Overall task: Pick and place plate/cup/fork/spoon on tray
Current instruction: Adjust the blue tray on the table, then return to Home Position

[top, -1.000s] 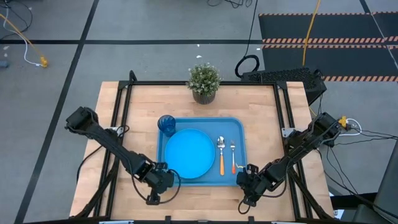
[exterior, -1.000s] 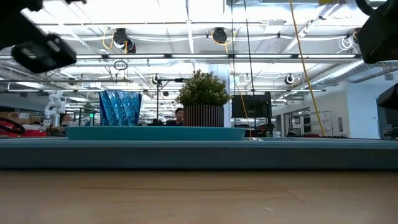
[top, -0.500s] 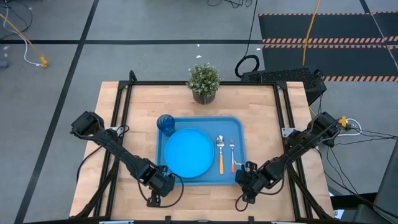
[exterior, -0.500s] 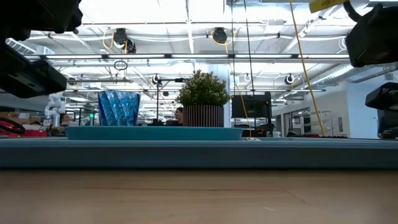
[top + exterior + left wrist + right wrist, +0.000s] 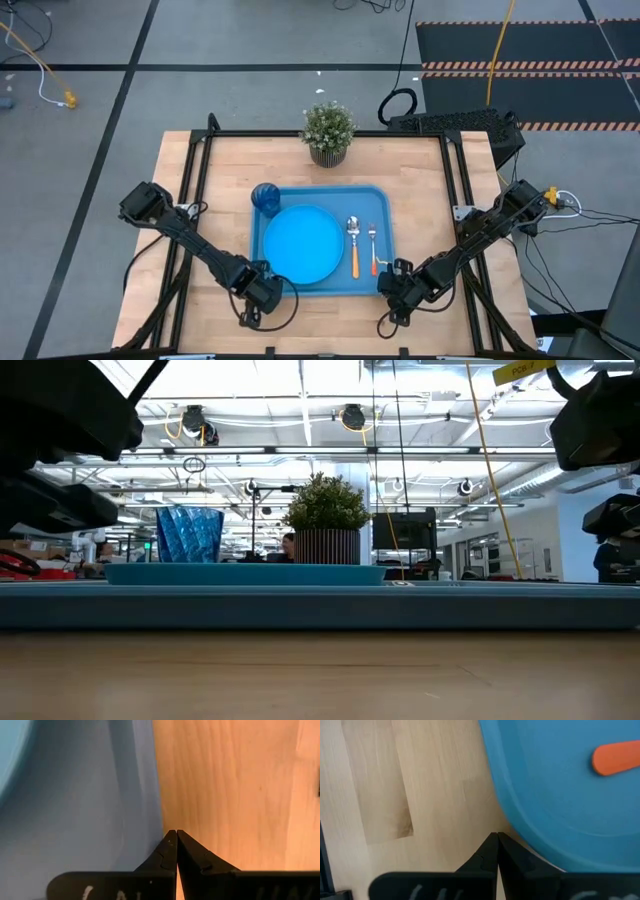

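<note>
On tray (image 5: 383, 200): plate (image 5: 307, 245), cup (image 5: 267, 198), spoon (image 5: 354, 243), fork (image 5: 374, 246) all seated.
Left gripper (image 5: 253, 297): near front-left tray corner, fingers pressed together, empty.
Right gripper (image 5: 392, 295): near front-right corner, likewise.
Advice: retreat upward, clear of rim.

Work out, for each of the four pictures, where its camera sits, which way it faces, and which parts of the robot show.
High view: overhead, slanting down toward the far side; both arms, tray, plate, cup, spoon, fork.
Low view: table height, level across; cup, plant, arm parts at the upper corners.
Left wrist view: left gripper shut, at the tray rim.
Right wrist view: right gripper shut, by the tray corner.
Shared: the tray shows in all four.
</note>
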Robot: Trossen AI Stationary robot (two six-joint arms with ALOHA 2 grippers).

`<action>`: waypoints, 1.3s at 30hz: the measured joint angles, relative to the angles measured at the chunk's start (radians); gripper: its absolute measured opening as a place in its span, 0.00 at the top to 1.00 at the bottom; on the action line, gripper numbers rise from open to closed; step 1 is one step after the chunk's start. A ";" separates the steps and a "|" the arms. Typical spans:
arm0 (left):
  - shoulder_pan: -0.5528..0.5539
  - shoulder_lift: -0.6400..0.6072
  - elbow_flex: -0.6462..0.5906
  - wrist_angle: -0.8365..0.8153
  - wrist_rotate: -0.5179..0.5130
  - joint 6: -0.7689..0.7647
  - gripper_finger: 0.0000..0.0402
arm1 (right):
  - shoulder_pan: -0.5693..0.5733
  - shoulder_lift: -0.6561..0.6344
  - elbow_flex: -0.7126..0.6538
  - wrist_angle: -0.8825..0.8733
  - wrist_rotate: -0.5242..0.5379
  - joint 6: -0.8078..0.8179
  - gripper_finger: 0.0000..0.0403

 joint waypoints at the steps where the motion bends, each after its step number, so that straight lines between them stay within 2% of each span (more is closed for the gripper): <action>1: 0.001 0.000 0.000 -0.001 -0.001 0.002 1.00 | 0.000 0.000 0.000 0.001 -0.001 0.000 1.00; 7: 0.002 0.002 0.000 -0.008 -0.035 0.011 1.00 | 0.000 0.000 0.000 0.000 -0.001 0.000 1.00; 17: 0.002 0.002 0.000 -0.057 -0.033 0.002 1.00 | 0.000 0.000 0.000 0.000 -0.003 0.001 1.00; 20: 0.002 -0.003 0.000 -0.093 0.009 0.000 0.99 | 0.000 -0.008 0.000 -0.002 -0.057 -0.005 1.00; 23: 0.002 -0.039 0.002 -0.145 0.080 -0.011 0.97 | 0.001 -0.049 0.000 -0.006 -0.124 0.006 1.00; 27: -0.003 -0.114 0.024 -0.159 0.070 -0.026 0.99 | 0.003 -0.144 0.000 -0.006 -0.108 0.019 1.00; 31: -0.016 -0.178 0.058 -0.149 -0.016 0.001 0.98 | 0.014 -0.246 0.000 -0.006 -0.017 -0.027 1.00; 34: -0.029 -0.233 0.069 -0.148 -0.118 0.082 0.97 | 0.024 -0.325 0.000 -0.021 0.083 -0.123 1.00; 39: -0.002 -0.354 0.069 -0.128 -0.466 0.168 0.99 | 0.022 -0.443 0.000 -0.024 0.335 -0.335 1.00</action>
